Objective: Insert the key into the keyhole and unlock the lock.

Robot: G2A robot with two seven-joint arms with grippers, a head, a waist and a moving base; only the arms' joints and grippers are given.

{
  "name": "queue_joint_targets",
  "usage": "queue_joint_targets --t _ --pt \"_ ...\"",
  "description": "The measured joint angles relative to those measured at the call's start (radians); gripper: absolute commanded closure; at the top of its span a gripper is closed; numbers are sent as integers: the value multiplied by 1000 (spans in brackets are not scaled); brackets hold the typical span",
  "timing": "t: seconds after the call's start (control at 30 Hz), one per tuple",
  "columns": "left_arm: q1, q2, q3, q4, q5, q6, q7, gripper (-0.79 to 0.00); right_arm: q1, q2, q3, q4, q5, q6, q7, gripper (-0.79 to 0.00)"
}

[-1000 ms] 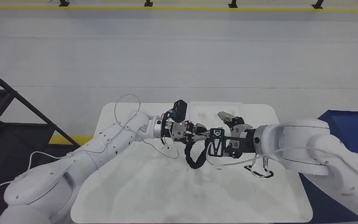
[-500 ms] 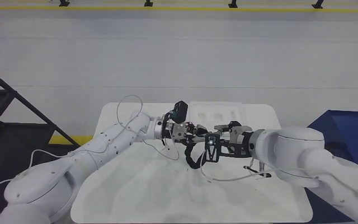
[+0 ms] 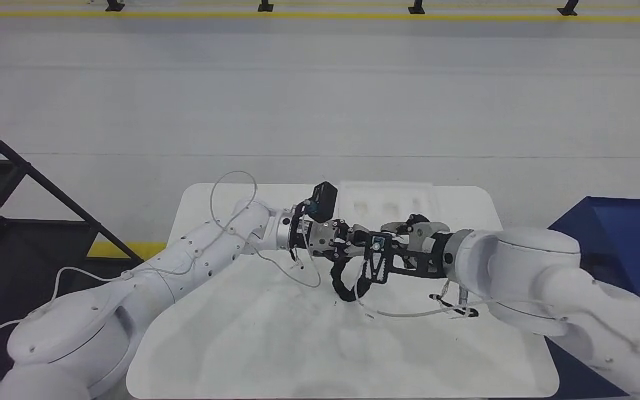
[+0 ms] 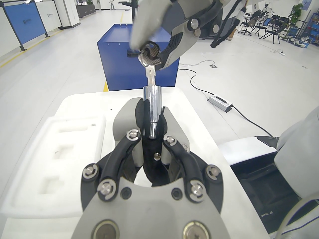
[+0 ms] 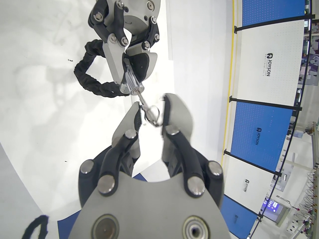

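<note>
So here's where we're at: our left gripper (image 4: 149, 115) is clamped tight around the chrome lock cylinder (image 5: 132, 85), holding it up off the white table (image 3: 250, 340) with the keyhole end aimed straight at the other arm. That makes sense to us, since it gives the key a straight line in and should stop the barrel spinning once it's turned. The black braided cable (image 5: 96, 85) just hangs in a loop underneath. Our right gripper (image 5: 151, 104) has its fingers drawn in narrow around the bow of the key (image 4: 149, 57), about to pinch it right at the tips so the blade stays free. The blade sits in the keyhole and looks well in, with only a short stretch of the shaft showing. We'd guess the key needs gripping before any twisting. The table is a plain white top carrying a white foam tray (image 4: 30, 165) with cut-out recesses. Around it is a big bright hall with a pale floor, a blue cabinet (image 4: 117, 58) just past the table, and blue-and-white barrier panels (image 5: 269, 6).
</note>
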Motion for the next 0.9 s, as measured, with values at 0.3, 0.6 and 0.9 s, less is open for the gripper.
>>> queue_joint_targets --t 0.3,0.6,0.9 --pt "-4 -3 0 0 23 0 7 0 -8 -5 35 17 133 42 15 0" --pt "-23 -8 -7 14 115 0 63 0 -3 -12 68 69 328 138 69 0" --pt "-14 -18 -43 54 239 11 75 0 10 -24 71 112 450 182 87 -785"
